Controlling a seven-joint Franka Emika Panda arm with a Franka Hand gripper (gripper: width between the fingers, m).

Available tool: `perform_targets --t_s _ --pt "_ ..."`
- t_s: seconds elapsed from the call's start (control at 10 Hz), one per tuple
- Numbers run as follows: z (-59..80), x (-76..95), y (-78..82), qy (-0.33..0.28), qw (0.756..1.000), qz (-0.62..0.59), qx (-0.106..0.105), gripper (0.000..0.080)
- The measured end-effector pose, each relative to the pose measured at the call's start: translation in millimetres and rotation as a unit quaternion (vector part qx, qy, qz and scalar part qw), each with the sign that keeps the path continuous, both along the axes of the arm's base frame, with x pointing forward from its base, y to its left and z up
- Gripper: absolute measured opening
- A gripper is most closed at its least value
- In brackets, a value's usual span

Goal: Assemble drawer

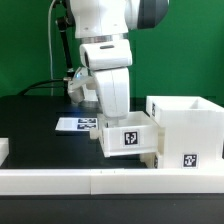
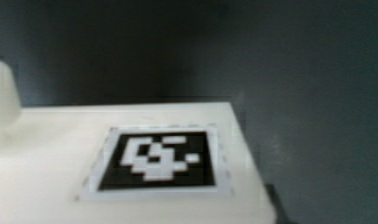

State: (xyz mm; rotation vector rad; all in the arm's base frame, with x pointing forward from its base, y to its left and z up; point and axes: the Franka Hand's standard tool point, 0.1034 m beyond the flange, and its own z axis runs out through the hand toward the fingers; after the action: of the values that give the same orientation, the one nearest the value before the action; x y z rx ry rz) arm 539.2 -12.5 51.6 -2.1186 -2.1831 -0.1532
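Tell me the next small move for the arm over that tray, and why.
Probably move the tray sideways a little, toward the casing. In the exterior view the arm stands over the small tray beside the casing, and the wrist view shows only the tray's tag close up. The gripper's fingers are hidden, but they hold the tray.

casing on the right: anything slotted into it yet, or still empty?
Cannot tell for certain. The casing shows an open top, but its inside is hidden. One tray is outside, beside it, held by the gripper, whose jaws are hidden.
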Motion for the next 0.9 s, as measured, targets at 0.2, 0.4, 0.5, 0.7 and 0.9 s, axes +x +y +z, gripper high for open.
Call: perform_targets --t_s 0.2,0.4,0.5,0.7,0.9 --pt "-2.3 -1.2 1.5 0.002 1.000 -0.002 0.001 0.0044" --pt "-2.3 -0.8 3.7 0.003 1.000 -0.006 0.001 0.0044" --pt "-2.0 0.3 6.0 0.003 1.000 -0.009 0.001 0.0044" --pt "-1.6 1.4 10.0 0.003 1.000 -0.012 0.001 0.0044" --pt "-1.9 2.0 10.7 0.004 1.000 -0.017 0.002 0.0044"
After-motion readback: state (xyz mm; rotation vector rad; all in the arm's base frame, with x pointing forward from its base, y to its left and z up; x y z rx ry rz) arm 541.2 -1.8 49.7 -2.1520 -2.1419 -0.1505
